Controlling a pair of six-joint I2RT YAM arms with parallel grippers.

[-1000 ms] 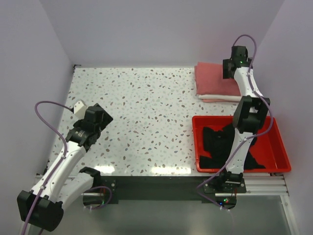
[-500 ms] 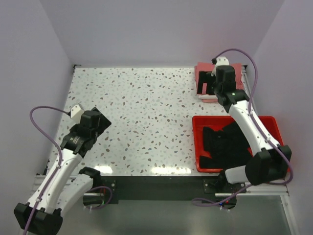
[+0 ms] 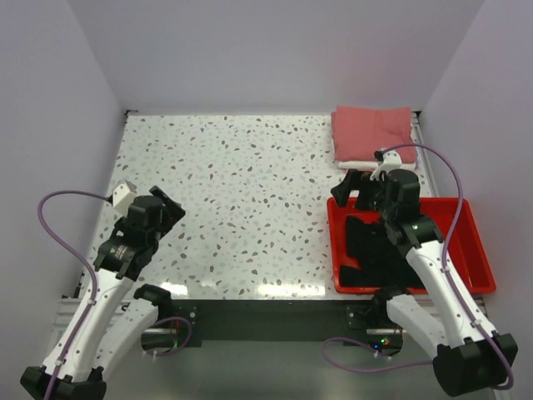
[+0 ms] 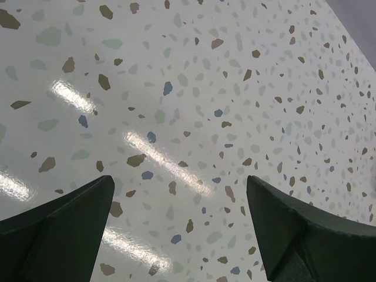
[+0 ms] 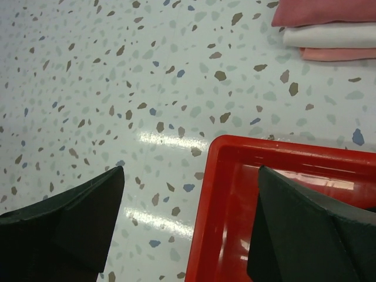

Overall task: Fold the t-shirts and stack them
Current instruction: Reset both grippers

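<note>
Three folded t-shirts lie stacked at the back right: a rose-red one on top, a cream-white one under it, and a peach-pink one at the bottom. A crumpled black t-shirt fills the left part of the red tray. My right gripper hangs open and empty over the tray's far left corner, short of the stack. Out on the left, over bare table, my left gripper is also open with nothing between its fingers.
The speckled table is walled at the back and on both sides. The red tray stands at the near right edge, just in front of the stack. A purple cable loops above the right arm.
My right arm has pulled back from the stack to the tray's far left corner. My left arm has barely moved. Both grippers stayed open.
</note>
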